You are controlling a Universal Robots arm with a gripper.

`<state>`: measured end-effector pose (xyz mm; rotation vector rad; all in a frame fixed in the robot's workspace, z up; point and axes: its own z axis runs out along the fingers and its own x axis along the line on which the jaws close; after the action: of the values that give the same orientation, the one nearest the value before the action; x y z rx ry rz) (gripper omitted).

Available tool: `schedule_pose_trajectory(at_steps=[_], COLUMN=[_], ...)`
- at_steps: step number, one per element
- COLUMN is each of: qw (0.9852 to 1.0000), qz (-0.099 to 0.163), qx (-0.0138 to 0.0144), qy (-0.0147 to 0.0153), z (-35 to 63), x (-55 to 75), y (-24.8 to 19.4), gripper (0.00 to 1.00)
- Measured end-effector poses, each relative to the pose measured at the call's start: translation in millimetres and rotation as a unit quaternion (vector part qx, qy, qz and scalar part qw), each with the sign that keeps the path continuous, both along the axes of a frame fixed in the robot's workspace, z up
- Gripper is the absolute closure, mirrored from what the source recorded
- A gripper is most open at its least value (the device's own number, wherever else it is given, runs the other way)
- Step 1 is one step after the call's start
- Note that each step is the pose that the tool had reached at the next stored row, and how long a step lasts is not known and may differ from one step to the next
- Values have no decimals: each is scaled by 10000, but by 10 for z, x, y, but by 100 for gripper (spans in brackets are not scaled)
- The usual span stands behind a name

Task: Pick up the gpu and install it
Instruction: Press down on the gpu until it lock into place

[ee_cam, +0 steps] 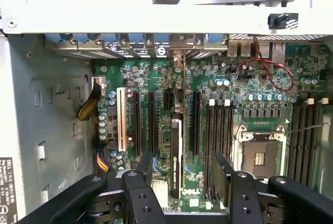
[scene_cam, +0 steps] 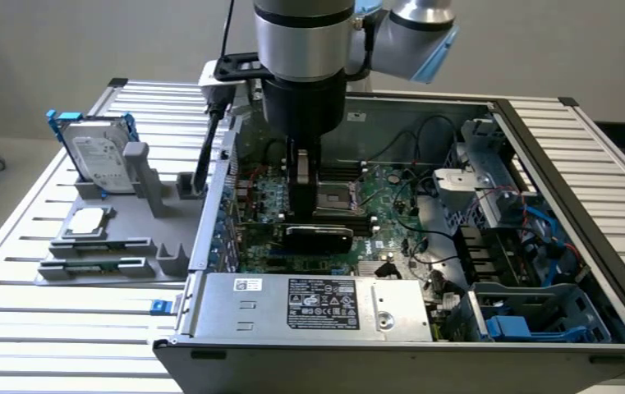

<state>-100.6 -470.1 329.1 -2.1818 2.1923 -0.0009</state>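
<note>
One grey rack (scene_cam: 104, 246) sits on the table (scene_cam: 60, 328) at the exterior view's left, propping a hard drive (scene_cam: 102, 160) upright in its blue frame so that parts stand ready to be lifted from above. Just beside it the open case (scene_cam: 575, 246) lies on its side, which turns the board (scene_cam: 389, 193) face up to the arm. Near the middle of that board the gpu (ee_cam: 177, 151) stands on edge in a slot, black cooler to one side, its bracket end toward the case's rear wall; it looks seated rather than carried. The jaws hang straight over it, spread wide, one on each side of the card with clear gaps between, pinching nothing. That straddle suits a card gripped by its flat faces. Further toward the exterior view's right are the bare socket (ee_cam: 258, 153), close beside the jaws, and the drive cage (scene_cam: 509, 213), well apart from them
</note>
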Motion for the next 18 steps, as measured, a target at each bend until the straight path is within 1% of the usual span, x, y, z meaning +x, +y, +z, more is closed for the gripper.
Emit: schedule_pose_trajectory(at_steps=[4, 5, 18], qw=[10000, 10000, 10000], qz=[0, 0, 0], qx=[0, 1, 0], qy=[0, -1, 0], z=[135, 151, 151], x=[0, 0, 0], y=[0, 0, 0], gripper=[42, 42, 42])
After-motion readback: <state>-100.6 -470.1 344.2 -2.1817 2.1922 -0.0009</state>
